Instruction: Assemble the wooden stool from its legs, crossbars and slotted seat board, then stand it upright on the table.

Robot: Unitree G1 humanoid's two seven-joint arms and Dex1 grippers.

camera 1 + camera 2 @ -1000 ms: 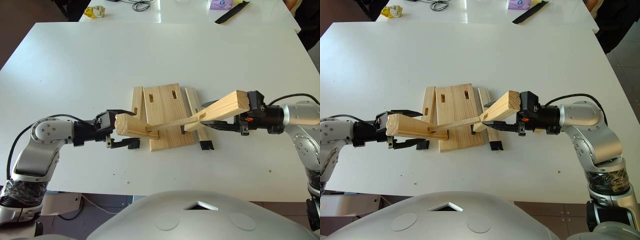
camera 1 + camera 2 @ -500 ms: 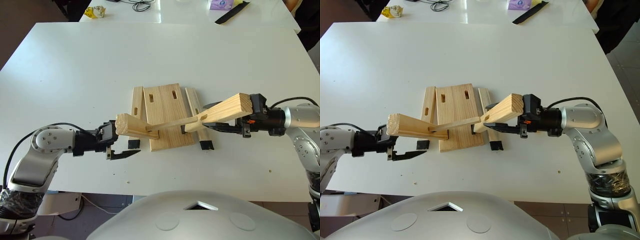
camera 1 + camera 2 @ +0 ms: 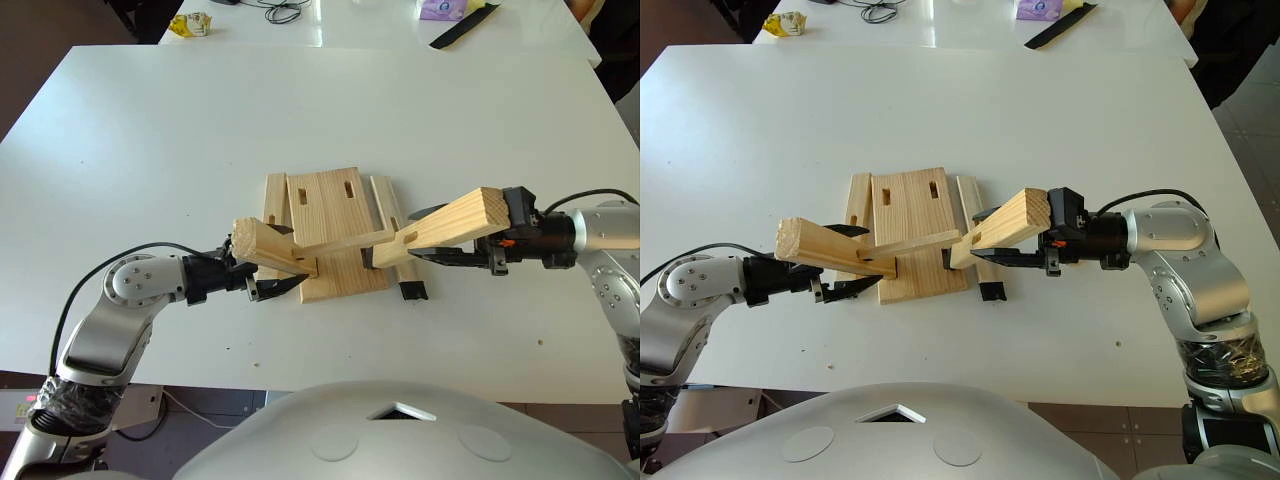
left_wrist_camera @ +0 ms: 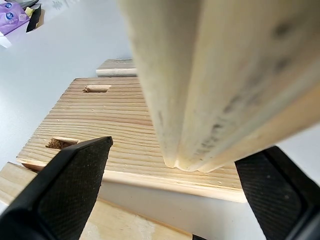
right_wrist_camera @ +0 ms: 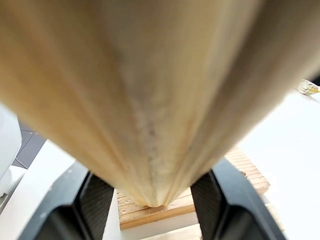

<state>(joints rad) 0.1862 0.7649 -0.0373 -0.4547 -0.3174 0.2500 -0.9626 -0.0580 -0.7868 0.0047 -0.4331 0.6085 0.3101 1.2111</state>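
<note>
left gripper: we saw it at the low end of the left leg, over the seat board's near edge; we could not tell its grip.
right gripper: clamped on the right leg, pads tight against both sides; leg was held off the table.
legs: pale raw wood, blocky square-cut bars; both were tilted, outer ends higher.
crossbar: thin flat slat; it bridged the two legs, only its left end seated in a leg notch.
seat board: lay flat mid-table; we noted clear grain and oblong slots.
side pieces: left plank and right plank lay flat just beside the board.
table: white, smooth.
</note>
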